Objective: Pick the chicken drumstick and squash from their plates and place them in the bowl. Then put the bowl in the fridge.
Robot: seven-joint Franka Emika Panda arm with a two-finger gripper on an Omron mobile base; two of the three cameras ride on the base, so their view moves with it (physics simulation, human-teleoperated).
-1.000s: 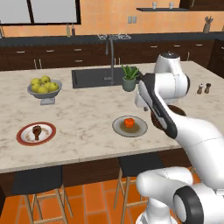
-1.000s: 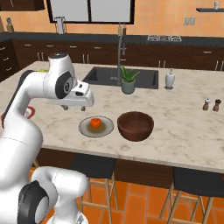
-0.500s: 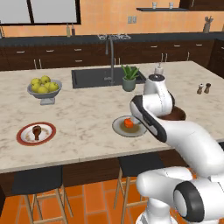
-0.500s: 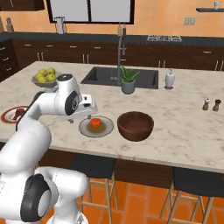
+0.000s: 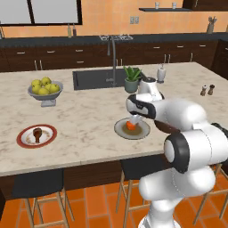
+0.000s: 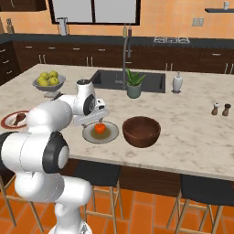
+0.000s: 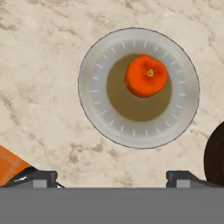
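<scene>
The orange-red squash (image 7: 146, 75) lies on the grey-beige plate (image 7: 100, 109), off its centre. My gripper (image 7: 111, 179) hangs open just above this plate, its fingertips (image 7: 41, 178) spread wide and empty. From the sides, the gripper (image 6: 97, 118) hovers over the squash (image 6: 100, 128); in the left base view the squash (image 5: 130, 125) peeks out beside the hand. The dark-brown bowl (image 6: 141, 131) stands right of the plate. Far left, the drumstick (image 5: 38, 132) rests on the red-rimmed plate (image 5: 24, 141). The fridge is out of view.
A grey footed bowl of yellow-green fruit (image 5: 44, 91) stands at the back left. Behind the plates are the sink (image 5: 95, 79), a potted plant (image 5: 132, 79) and a soap bottle (image 5: 161, 73). Salt and pepper shakers (image 5: 207, 90) sit far right. Stools stand under the counter edge.
The arm has swung down and towards the squash plate, and the hand now hangs low over it. The jaws have stayed wide open.
</scene>
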